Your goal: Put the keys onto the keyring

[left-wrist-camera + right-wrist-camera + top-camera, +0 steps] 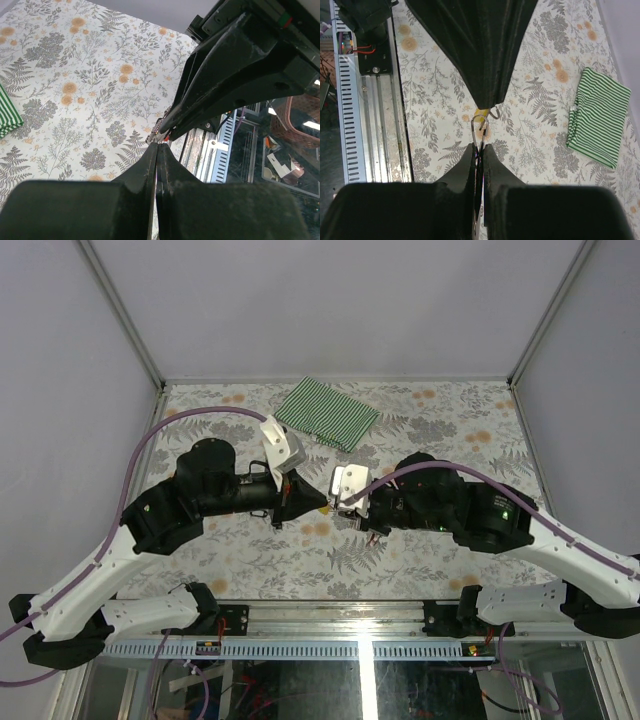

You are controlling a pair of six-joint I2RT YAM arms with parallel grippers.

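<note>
The right gripper (479, 150) has its two dark fingers pressed together on the keyring (479, 125). A thin silver wire loop rises from its tips, held in the air above the table (75, 75). Nose to nose with it, the left gripper (157, 150) is also closed. A sliver of yellow at its tip suggests it pinches the yellow-tagged key (482, 111), though the metal blade is hidden. The two sets of tips almost touch. Whether the key's hole has caught the wire cannot be told. To thread well, the right arm should probably hold the loop steady while the left makes small moves, guiding the key's hole onto the wire's free end, since a loose pinch could drop the key. No black-tagged key is visible. A green striped cloth (597, 117) lies well apart.
</note>
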